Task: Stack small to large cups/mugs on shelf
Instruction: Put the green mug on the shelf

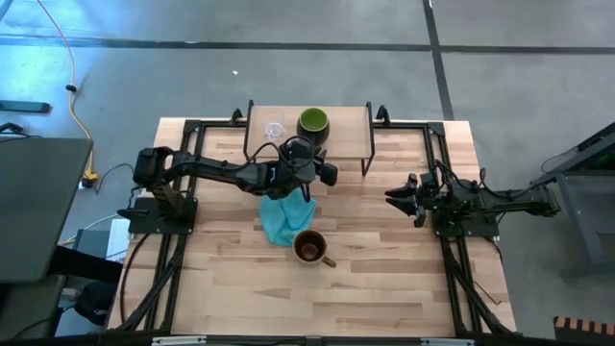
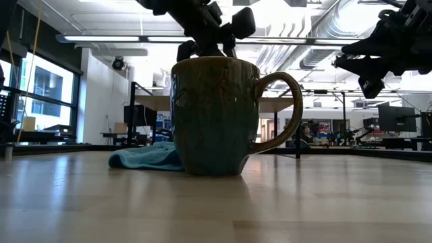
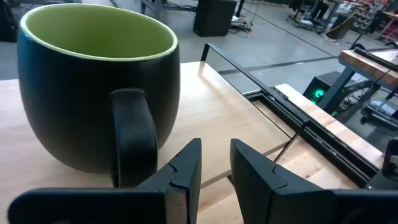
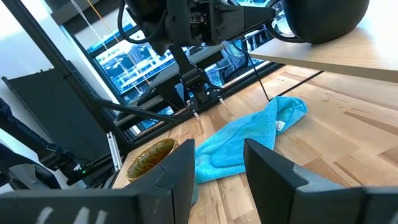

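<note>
The shelf (image 1: pixel 351 130) stands at the table's far edge. On its board rest a tiny clear glass cup (image 1: pixel 276 130) and, to the right of it, the dark mug with the green inside (image 1: pixel 313 123), upright on its base with its handle (image 3: pixel 134 140) turned toward the near side. My left gripper (image 3: pixel 216 144) hovers level just beside that handle, open by a narrow gap with nothing between the fingers. The olive-tan mug (image 1: pixel 309 247) stands upright on the table. My right gripper (image 4: pixel 217 155) waits open at the table's right.
A teal-blue cloth (image 1: pixel 285 219) lies crumpled on the table between the shelf and the olive-tan mug. Black frame rails (image 1: pixel 437 154) run along the table's left, right and far sides. Bare wood lies near the front edge.
</note>
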Tool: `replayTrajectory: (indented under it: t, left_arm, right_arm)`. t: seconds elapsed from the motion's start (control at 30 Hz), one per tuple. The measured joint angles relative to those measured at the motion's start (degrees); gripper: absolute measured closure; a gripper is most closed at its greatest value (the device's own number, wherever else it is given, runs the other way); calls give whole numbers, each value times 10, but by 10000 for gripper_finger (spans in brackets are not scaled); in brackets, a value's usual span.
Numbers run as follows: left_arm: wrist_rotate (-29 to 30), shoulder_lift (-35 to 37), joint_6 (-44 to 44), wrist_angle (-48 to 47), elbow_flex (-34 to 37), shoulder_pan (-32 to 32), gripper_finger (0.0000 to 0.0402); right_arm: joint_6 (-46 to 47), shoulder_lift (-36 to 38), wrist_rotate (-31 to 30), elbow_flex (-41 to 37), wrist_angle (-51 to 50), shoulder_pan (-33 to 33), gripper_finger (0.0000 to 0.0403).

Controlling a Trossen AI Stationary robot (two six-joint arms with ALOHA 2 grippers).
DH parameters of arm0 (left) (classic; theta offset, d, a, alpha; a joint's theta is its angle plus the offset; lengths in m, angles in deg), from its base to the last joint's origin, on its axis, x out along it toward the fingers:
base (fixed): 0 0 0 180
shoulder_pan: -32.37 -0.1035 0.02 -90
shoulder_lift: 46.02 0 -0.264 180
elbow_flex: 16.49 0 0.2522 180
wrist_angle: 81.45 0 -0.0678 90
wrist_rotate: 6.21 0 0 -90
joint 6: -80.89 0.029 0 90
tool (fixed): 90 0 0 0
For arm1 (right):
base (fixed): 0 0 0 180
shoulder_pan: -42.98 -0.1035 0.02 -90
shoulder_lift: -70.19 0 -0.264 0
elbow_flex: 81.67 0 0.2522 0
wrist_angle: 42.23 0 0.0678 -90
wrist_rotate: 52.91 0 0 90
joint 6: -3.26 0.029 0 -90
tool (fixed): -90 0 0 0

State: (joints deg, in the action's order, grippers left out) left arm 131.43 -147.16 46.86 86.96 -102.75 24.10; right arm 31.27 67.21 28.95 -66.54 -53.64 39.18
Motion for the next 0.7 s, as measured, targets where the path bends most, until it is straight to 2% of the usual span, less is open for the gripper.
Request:
replayTrajectory:
  t: [0.33, 0.53, 0.7]
  left_arm:
    - [-37, -12, 14, 15, 1, 0, 328]
    - [-37, -18, 24, 18, 1, 7, 328]
    - [-11, -17, 76, 9, 0, 36, 328]
  right_arm:
    - [2, 0, -2, 0, 0, 0, 275]
    - [5, 0, -2, 0, 0, 0, 275]
    - [5, 0, 1, 0, 0, 0, 275]
